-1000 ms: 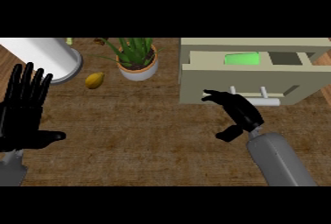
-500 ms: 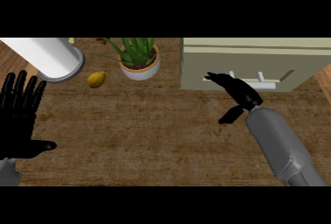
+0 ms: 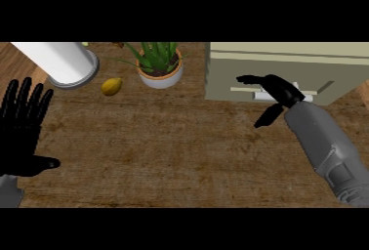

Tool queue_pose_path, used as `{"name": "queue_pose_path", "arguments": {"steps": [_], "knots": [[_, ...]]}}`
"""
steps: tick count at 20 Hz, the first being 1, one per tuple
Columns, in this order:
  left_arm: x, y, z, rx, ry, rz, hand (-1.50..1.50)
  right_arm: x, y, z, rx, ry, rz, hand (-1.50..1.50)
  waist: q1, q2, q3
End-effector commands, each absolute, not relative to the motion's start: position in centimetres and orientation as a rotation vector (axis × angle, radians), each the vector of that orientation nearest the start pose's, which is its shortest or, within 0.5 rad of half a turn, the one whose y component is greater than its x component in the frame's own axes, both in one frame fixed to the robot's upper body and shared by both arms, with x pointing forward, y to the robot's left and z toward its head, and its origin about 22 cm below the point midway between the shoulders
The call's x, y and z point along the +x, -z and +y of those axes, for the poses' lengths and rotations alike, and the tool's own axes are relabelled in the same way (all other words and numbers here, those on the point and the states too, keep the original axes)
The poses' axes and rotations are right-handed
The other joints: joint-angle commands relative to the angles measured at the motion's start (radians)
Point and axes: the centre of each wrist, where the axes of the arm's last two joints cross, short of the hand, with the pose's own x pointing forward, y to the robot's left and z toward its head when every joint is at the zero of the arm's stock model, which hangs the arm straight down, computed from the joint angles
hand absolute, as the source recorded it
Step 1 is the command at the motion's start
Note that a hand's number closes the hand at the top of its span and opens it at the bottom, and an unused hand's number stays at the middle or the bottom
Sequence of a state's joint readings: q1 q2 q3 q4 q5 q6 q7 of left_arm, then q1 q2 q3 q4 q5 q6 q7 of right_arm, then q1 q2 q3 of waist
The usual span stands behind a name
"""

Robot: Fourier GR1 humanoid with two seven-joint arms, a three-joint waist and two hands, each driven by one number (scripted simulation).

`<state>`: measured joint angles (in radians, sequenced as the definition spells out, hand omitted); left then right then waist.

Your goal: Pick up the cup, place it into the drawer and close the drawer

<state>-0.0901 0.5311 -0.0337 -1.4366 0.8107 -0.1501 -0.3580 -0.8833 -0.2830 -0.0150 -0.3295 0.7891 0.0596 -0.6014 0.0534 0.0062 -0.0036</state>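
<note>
The tabletop (image 3: 180,146) looks like rough brown wood. The drawer (image 3: 288,73) looks smooth and matt. The hand (image 3: 277,90) looks black and a bit shiny.

The drawer (image 3: 288,73) unit is pale olive-beige; the counter (image 3: 173,146) is mottled brown. Both hands, left hand (image 3: 23,132) and right hand (image 3: 277,93), are black, and the lemon (image 3: 111,86) yellow

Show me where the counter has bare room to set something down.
The widest free patch is mid-counter, between the resting left robot hand and the right robot hand. It is crowded along the far edge: white cylinder, lemon, potted plant, then the drawer unit at the right.
</note>
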Motion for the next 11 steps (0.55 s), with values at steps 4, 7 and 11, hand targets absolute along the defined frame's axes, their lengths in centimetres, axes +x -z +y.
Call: {"name": "queue_pose_path", "arguments": {"steps": [4, 7, 11], "knots": [[27.1, -4.5, 33.8, -0.333, -0.154, -1.895, -1.5, 42.6, -3.8, -30.2, -0.416, -1.164, -1.495, -1.5, 0.035, 0.033, 0.008], [27.7, -4.5, 33.3, -0.318, -0.145, -1.907, -1.5, 43.5, -5.1, -29.2, -0.403, -1.161, -1.487, -1.5, 0.028, 0.029, 0.007], [27.8, -4.2, 33.1, -0.306, -0.138, -1.902, -1.5, 43.7, -5.7, -29.5, -0.412, -1.161, -1.487, -1.5, 0.041, 0.036, 0.008]]}}
